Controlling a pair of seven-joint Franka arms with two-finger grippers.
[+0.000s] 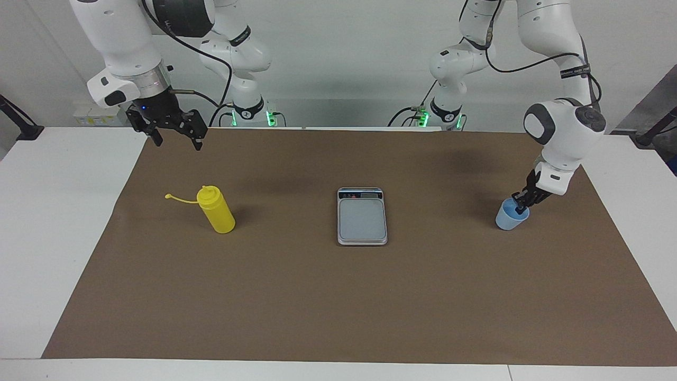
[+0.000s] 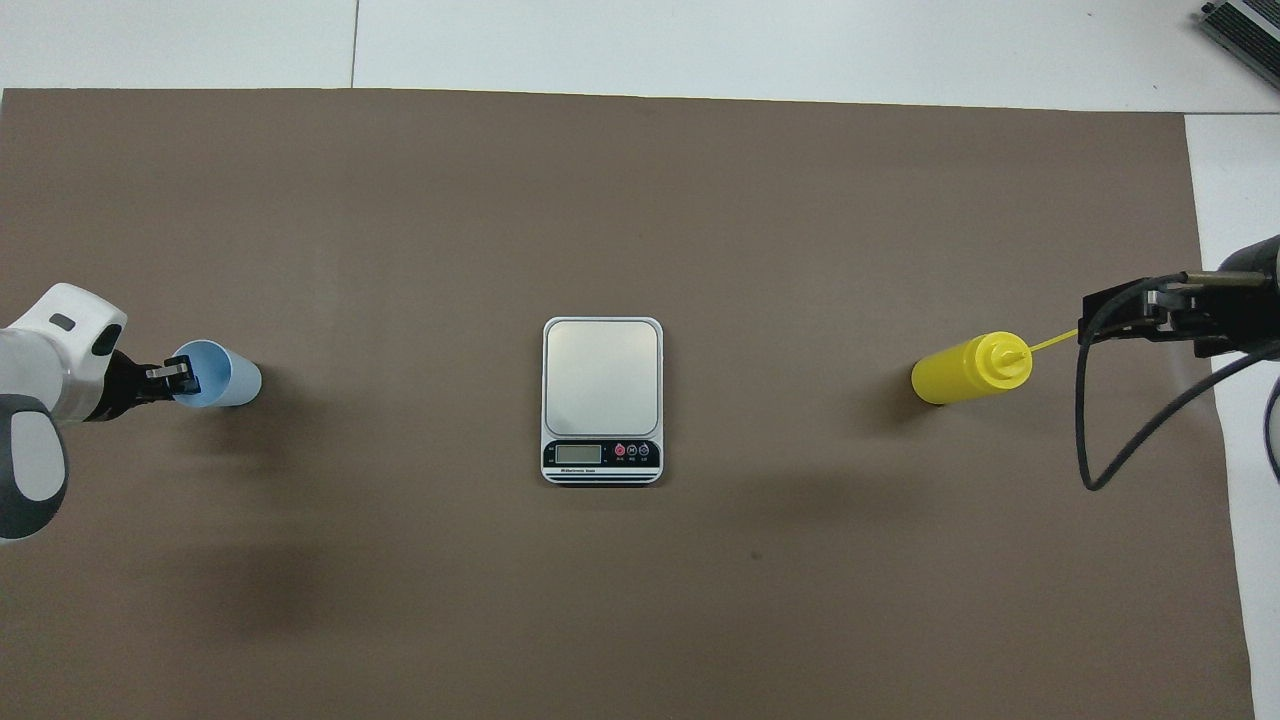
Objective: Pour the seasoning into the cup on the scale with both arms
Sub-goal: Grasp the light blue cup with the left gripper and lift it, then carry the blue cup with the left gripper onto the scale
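Observation:
The yellow seasoning bottle [image 1: 216,210] [image 2: 970,368] stands on the brown mat toward the right arm's end, and its tethered cap [image 1: 168,196] sticks out sideways. The silver-grey scale [image 1: 362,216] [image 2: 602,395] lies bare at the mat's middle, its display edge toward the robots. The light-blue cup [image 1: 511,215] [image 2: 228,376] stands on the mat toward the left arm's end. My left gripper [image 1: 522,205] [image 2: 180,378] is down at the cup and is shut on its rim, one finger inside. My right gripper [image 1: 177,140] [image 2: 1120,310] is open and empty, raised over the mat's edge beside the bottle.
The brown mat [image 1: 338,307] covers most of the white table [image 1: 53,211]. A black cable [image 2: 1130,440] loops down from the right arm's wrist.

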